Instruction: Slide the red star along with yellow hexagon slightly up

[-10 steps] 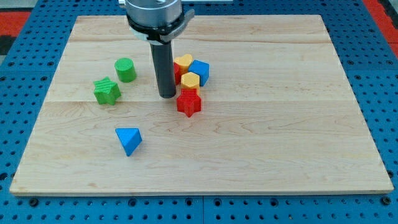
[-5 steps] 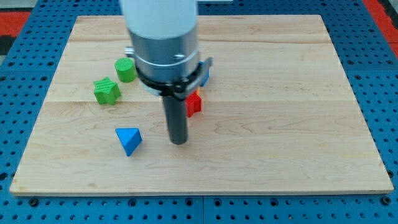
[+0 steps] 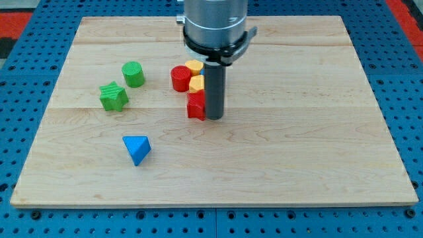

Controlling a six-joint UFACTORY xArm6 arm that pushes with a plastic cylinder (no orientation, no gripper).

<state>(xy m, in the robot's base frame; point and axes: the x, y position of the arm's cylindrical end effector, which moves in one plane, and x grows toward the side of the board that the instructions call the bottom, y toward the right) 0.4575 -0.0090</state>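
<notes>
Beside my tip (image 3: 215, 118), red star (image 3: 195, 106), yellow hexagon (image 3: 196, 83) above

Worktop (image 3: 317, 132): pale wood, visible grain, long plank seams, matt and smooth. It lies on a blue perforated base (image 3: 26, 218), looks like painted metal or plastic, can't tell which. Rod (image 3: 214, 89): dark, matt, smooth; my tip (image 3: 214, 118) same finish. Collar (image 3: 215, 23) above it: grey metal with slight sheen and a black band. Blocks look like matt plastic: red star (image 3: 195, 106), yellow hexagon (image 3: 196, 83), red cylinder (image 3: 180, 78), blue triangle (image 3: 137, 149). Green cylinder (image 3: 133, 73) and green star (image 3: 113, 96) look plain and smooth on top.
</notes>
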